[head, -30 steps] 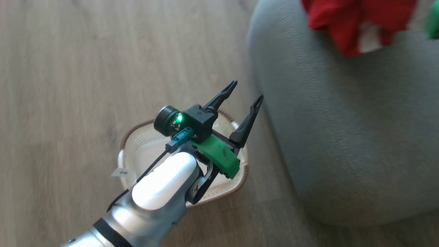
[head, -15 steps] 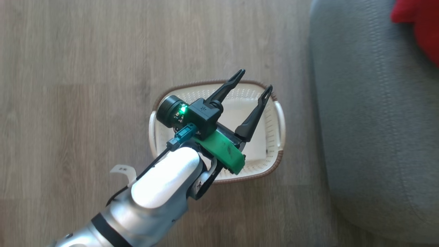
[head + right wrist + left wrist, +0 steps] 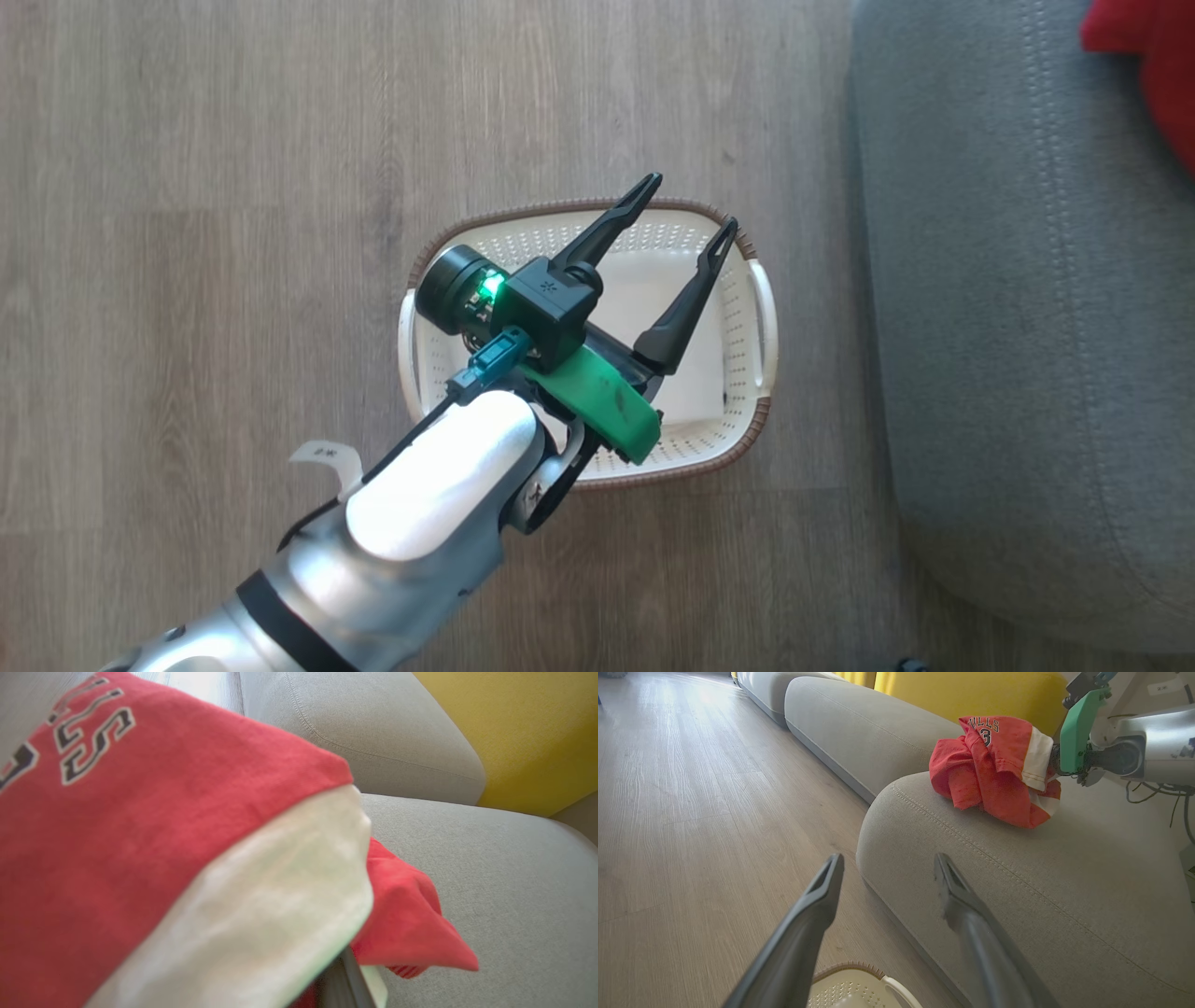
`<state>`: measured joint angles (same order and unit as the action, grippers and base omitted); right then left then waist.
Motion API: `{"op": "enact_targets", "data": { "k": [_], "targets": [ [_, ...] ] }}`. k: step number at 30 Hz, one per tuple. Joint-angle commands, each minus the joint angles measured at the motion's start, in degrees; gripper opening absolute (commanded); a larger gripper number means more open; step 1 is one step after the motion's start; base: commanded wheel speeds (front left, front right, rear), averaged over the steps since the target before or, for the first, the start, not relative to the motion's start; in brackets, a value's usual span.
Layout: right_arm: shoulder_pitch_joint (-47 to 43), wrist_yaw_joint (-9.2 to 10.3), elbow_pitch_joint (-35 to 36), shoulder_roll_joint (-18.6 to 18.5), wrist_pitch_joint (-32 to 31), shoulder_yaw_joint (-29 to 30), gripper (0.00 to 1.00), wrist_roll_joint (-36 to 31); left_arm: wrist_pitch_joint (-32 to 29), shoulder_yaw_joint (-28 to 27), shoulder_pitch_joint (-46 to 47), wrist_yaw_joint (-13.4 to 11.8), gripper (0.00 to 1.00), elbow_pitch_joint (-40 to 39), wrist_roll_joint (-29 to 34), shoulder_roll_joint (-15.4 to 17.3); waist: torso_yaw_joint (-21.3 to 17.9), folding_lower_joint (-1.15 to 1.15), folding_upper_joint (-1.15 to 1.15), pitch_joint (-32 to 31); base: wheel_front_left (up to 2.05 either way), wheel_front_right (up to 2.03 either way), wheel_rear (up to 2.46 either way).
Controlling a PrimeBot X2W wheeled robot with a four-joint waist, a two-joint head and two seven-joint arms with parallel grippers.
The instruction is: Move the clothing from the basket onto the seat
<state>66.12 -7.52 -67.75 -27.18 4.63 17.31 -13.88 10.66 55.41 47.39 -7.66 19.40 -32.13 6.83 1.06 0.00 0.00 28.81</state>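
Left gripper (image 3: 692, 201), fingers spread and holding nothing, hovers over the basket (image 3: 738, 373). Right gripper (image 3: 1057, 759) presses into the clothing (image 3: 994, 770); whether it grips is hidden. The clothing lies bunched on the seat (image 3: 1017, 882). It is probably light and limp, best pinched at a raised fold.

Daylight glances off a pale wood-plank floor (image 3: 187, 187); beside it lies a farther grey cushion (image 3: 859, 723), a yellow cushion (image 3: 962, 693) upright behind.
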Motion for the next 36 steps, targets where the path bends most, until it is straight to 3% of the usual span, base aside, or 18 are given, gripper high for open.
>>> {"op": "enact_targets", "data": {
  "k": [1,7,21,27,36],
  "targets": [
    [-0.72,0.03,1.21,-0.15,1.07,0.45,1.0,-0.45,-0.04,-1.22,1.02,-0.6,1.0,-1.73,0.24,1.14,-0.62,0.0,0.0,-0.71,0.0,0.0,0.0],
    [-1.58,0.03,-0.63,0.56,4.35,-1.05,1.0,0.03,-0.44,-1.49,0.38,-1.0,1.0,-1.43,-0.44,2.01,-2.83,0.0,0.0,-2.57,0.0,0.0,0.0],
    [-5.32,0.03,-0.9,3.23,10.04,-12.03,1.0,6.22,1.98,-4.8,-4.85,-2.11,1.0,0.7,-4.5,3.9,-6.74,0.0,0.0,-11.06,0.0,0.0,0.0],
    [-7.5,0.03,2.79,4.2,10.3,-16.57,1.0,9.83,3.13,-6.87,-7.54,-2.52,1.0,1.77,-6.34,4.09,-6.17,0.0,0.0,-15.48,0.0,0.0,0.0],
    [-14.58,0.03,11.56,5.76,10.35,-21.38,1.0,15.4,4.17,-12.34,-13.21,-5.55,1.0,3.04,-7.99,5.15,-2.33,0.0,0.0,-22.39,0.0,0.0,0.0]
  ]
}}
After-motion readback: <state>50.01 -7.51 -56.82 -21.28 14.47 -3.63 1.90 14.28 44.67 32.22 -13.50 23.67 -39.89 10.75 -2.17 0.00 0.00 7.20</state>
